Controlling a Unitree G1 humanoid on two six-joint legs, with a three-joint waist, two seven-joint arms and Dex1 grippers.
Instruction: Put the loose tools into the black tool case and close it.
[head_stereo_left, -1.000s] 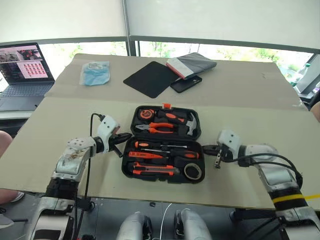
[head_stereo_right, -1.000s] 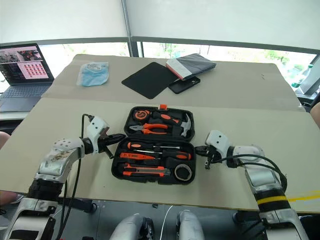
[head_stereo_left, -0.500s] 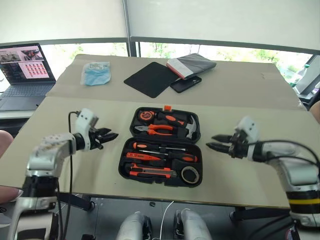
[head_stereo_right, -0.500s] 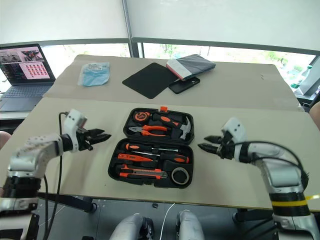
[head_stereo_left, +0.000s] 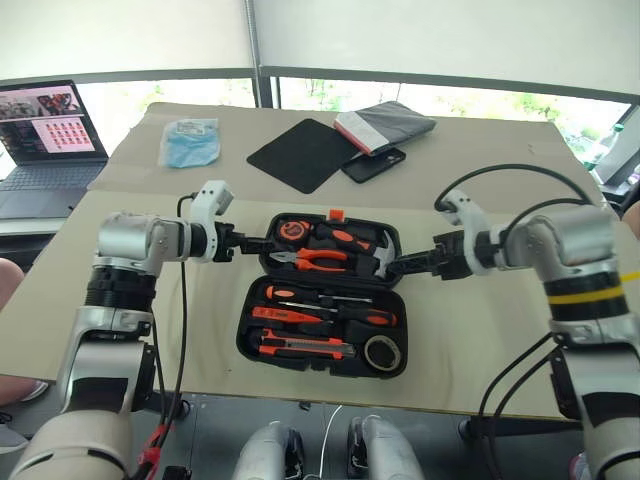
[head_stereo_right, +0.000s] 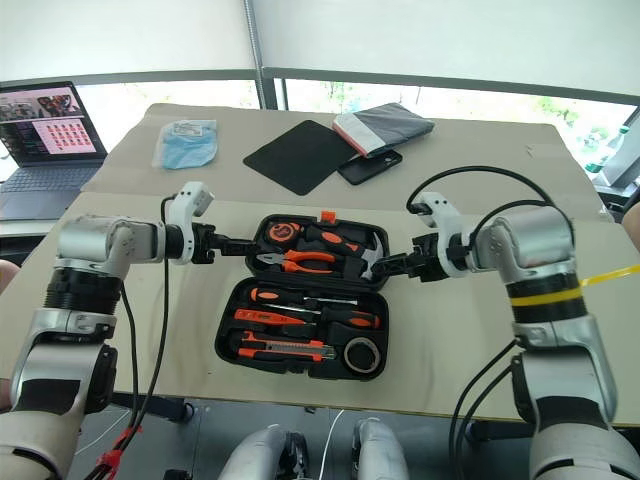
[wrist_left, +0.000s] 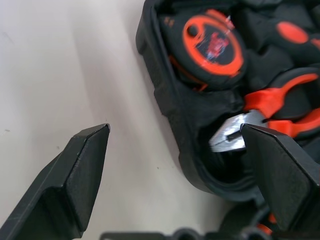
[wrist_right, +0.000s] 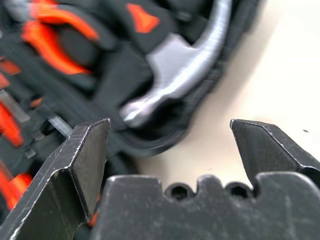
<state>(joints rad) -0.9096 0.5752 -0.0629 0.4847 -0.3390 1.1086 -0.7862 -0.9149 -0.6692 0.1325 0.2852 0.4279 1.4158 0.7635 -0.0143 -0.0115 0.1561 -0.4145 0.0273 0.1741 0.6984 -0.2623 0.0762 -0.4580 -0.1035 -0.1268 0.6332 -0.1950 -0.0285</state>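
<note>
Both grippers, left (head_stereo_left: 262, 241) and right (head_stereo_left: 392, 268), have spread wide, empty, and now straddle the tool case (head_stereo_left: 322, 352) lid's edges, ready to close it.

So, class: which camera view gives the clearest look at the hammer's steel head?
The right wrist view: the hammer sits close ahead, its steel head seated in the black tool case. The two eye views show the hammer small, at the case's right side.

Clutter at the table's far side

A laptop (head_stereo_left: 45, 135) sat at ten o'clock, a blue packet (head_stereo_left: 190, 142) at eleven, a black mat (head_stereo_left: 303, 154), phone (head_stereo_left: 372, 165) and folded grey cloth (head_stereo_left: 387, 127) near twelve.
</note>
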